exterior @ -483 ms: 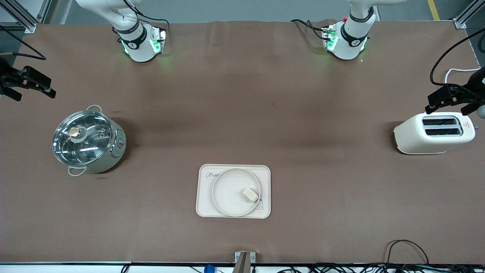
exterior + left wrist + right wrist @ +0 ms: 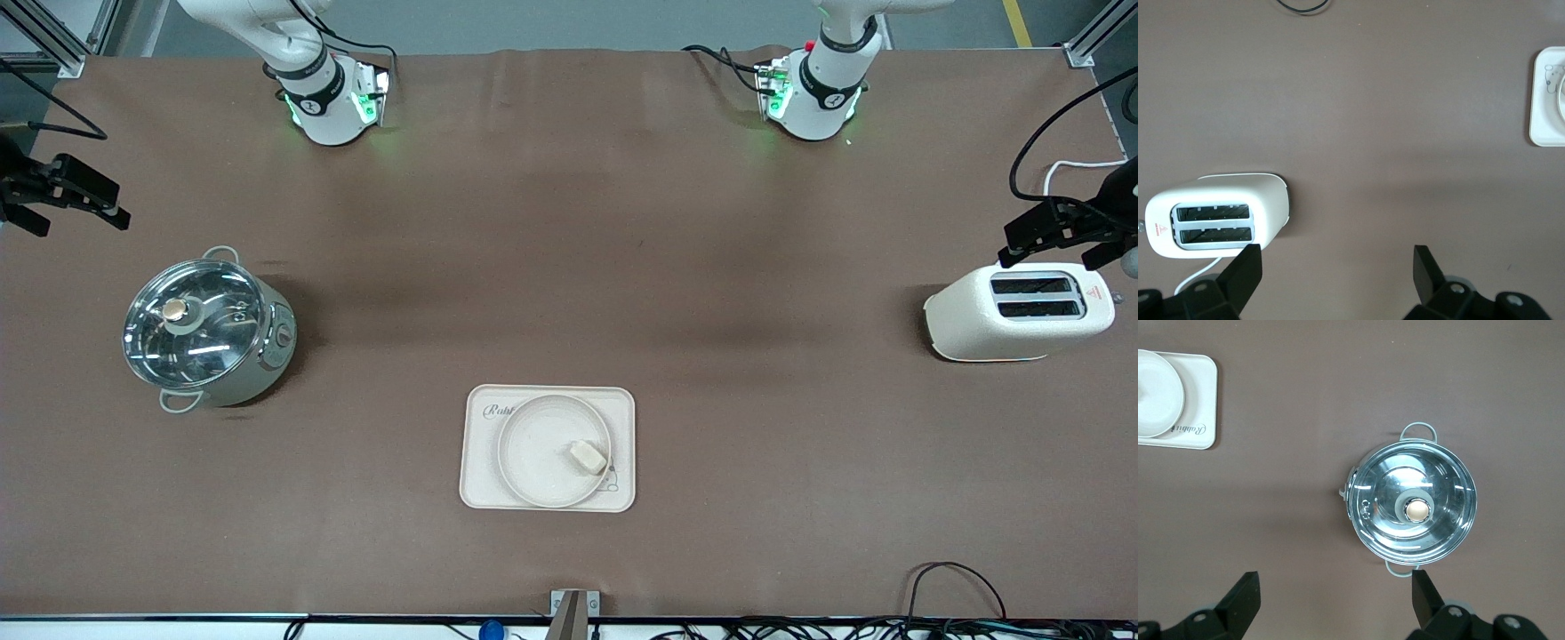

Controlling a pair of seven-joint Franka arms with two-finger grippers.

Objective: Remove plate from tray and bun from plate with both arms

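While both tools stand released, left tool (image 2: 1058,233) over the toaster (image 2: 1018,311), right tool (image 2: 62,191) near the pot (image 2: 206,331), approach the tray (image 2: 480,480) at mid-worktop. Grip plate (image 2: 533,449) by its rim, clear of bun (image 2: 589,457) lying on it.

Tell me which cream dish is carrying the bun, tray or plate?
The round plate: the bun lies on it near its rim, and the plate sits on the rectangular tray.
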